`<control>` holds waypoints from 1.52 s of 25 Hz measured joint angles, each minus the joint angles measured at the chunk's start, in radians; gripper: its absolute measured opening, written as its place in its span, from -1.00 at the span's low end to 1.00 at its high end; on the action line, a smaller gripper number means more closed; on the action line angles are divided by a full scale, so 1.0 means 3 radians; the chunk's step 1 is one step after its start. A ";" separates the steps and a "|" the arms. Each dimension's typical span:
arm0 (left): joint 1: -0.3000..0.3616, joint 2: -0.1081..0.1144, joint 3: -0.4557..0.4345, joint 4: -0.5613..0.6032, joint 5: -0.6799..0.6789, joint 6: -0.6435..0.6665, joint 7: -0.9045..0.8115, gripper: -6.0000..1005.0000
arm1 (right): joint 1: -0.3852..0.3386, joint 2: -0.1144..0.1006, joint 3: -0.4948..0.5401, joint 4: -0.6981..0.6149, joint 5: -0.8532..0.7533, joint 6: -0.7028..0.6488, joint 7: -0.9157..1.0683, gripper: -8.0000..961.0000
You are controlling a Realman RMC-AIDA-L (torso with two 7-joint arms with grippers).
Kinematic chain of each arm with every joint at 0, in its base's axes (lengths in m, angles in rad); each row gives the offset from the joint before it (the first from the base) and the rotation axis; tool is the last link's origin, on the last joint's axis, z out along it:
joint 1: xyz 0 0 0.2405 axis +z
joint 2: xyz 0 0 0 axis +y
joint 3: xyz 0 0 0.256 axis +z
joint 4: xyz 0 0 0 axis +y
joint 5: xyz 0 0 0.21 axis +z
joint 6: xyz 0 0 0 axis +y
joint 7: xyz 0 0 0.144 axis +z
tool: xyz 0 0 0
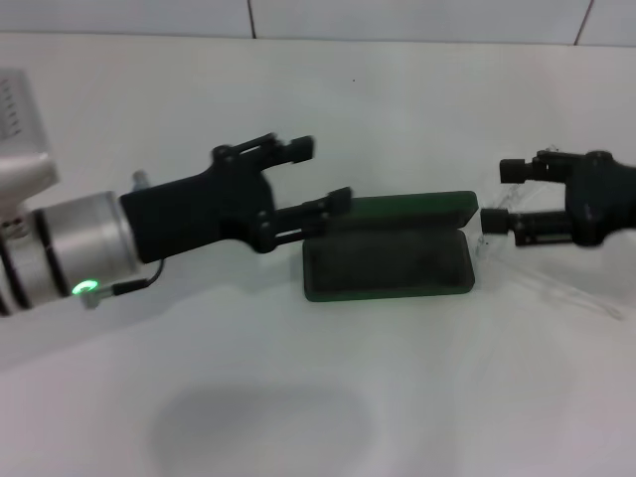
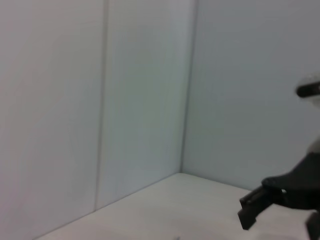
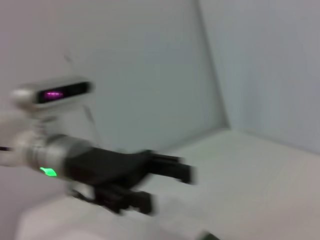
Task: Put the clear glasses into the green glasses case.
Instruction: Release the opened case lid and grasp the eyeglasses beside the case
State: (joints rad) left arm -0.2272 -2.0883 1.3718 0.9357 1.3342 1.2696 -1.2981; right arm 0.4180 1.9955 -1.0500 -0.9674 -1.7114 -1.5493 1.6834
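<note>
surface: white table [image 1: 328,397] | back: white tiled wall [image 1: 397,15] | wrist views: plain pale walls meeting at corner

Count, head view, white table [image 1: 397,397] as landmark:

- green glasses case [image 1: 390,258]: one, lying open mid-table.
- clear glasses [image 1: 542,273]: one pair, on the table just beside the case, on its right-arm side.
- Grippers: two. Left gripper [image 1: 323,177] over the case's left end, fingers apart; right gripper [image 1: 500,196] over the glasses, fingers apart.
</note>
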 joint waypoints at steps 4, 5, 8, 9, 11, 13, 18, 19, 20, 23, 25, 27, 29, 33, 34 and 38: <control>-0.0058 0.0003 -0.0237 -0.0360 -0.0014 0.0207 0.0140 0.54 | 0.0223 0.0019 -0.0028 -0.0647 -0.0781 0.0154 0.1061 0.82; -0.0077 0.0005 -0.0292 -0.0424 -0.0012 0.0252 0.0173 0.54 | 0.0344 0.0014 -0.0031 -0.0771 -0.1050 0.0150 0.1403 0.82; -0.0116 0.0009 -0.0358 -0.0532 0.0011 0.0314 0.0244 0.54 | 0.0623 0.0008 -0.0040 -0.0886 -0.1601 0.0142 0.2002 0.81; -0.0130 0.0010 -0.0367 -0.0565 0.0022 0.0322 0.0278 0.54 | 0.0690 0.0016 -0.0040 -0.0889 -0.1741 0.0144 0.2139 0.81; -0.0166 0.0011 -0.0371 -0.0627 0.0033 0.0327 0.0335 0.54 | 0.0789 0.0065 -0.0067 -0.0909 -0.2070 0.0207 0.2459 0.81; -0.0221 0.0012 -0.0372 -0.0708 0.0037 0.0329 0.0384 0.54 | 0.0798 0.0071 -0.0114 -0.0943 -0.2105 0.0249 0.2555 0.81; -0.0245 0.0039 -0.0373 -0.0744 0.0041 0.0352 0.0391 0.54 | 0.0945 0.0050 -0.0324 -0.1100 -0.2489 0.0291 0.3152 0.75; -0.0247 0.0042 -0.0374 -0.0744 0.0041 0.0355 0.0391 0.54 | 0.0996 0.0049 -0.0330 -0.1099 -0.2609 0.0263 0.3261 0.74; -0.0251 0.0045 -0.0374 -0.0746 0.0041 0.0359 0.0392 0.54 | 0.1038 0.0050 -0.0335 -0.1094 -0.2707 0.0242 0.3356 0.73; -0.0278 0.0049 -0.0375 -0.0748 0.0047 0.0362 0.0393 0.54 | 0.1087 0.0072 -0.0402 -0.1067 -0.2890 0.0242 0.3647 0.69; -0.0298 0.0055 -0.0375 -0.0748 0.0063 0.0363 0.0386 0.54 | 0.1066 0.0088 -0.0515 -0.1057 -0.2892 0.0321 0.3759 0.69; -0.0313 0.0062 -0.0375 -0.0748 0.0080 0.0363 0.0376 0.54 | 0.1037 0.0103 -0.0628 -0.1007 -0.2859 0.0419 0.3835 0.69; -0.0329 0.0066 -0.0378 -0.0750 0.0106 0.0363 0.0368 0.54 | 0.1023 0.0109 -0.0658 -0.0899 -0.2770 0.0477 0.3852 0.68; -0.0341 0.0066 -0.0380 -0.0752 0.0144 0.0362 0.0364 0.54 | 0.1005 0.0109 -0.0638 -0.0557 -0.2628 0.0713 0.3855 0.68; -0.0342 0.0065 -0.0380 -0.0752 0.0147 0.0362 0.0364 0.54 | 0.1005 0.0107 -0.0631 -0.0486 -0.2622 0.0759 0.3855 0.67; -0.0337 0.0064 -0.0380 -0.0756 0.0155 0.0360 0.0364 0.54 | 0.1001 0.0095 -0.0614 -0.0370 -0.2604 0.0838 0.3855 0.66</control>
State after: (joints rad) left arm -0.3282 -2.0690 1.2578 0.7089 1.3805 1.3776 -1.1890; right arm 0.7183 2.0239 -1.2342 -1.0784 -2.4926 -1.2980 2.8400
